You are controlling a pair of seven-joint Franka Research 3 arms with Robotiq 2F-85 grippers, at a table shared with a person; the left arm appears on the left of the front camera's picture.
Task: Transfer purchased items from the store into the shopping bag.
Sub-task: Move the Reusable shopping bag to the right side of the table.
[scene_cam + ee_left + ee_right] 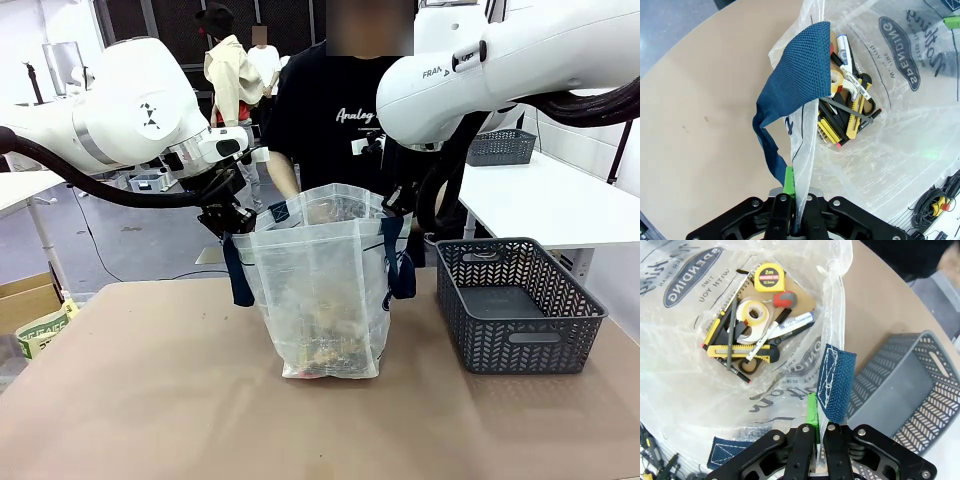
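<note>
bright, even indoor light from overhead. in the front view the white left arm and right arm shine almost blown out at 10 and 1 o'clock. the table takes only a soft, pale shadow under the bag and beside the basket. the bag's thin plastic gives a milky sheen with small glints along its creases. in both wrist views the wide lens bends the table edge, at 11 o'clock in the left one and 1 o'clock in the right. the goods in the bag read sharp, while the black left gripper and right gripper at 6 o'clock sit dark and a touch soft.
</note>
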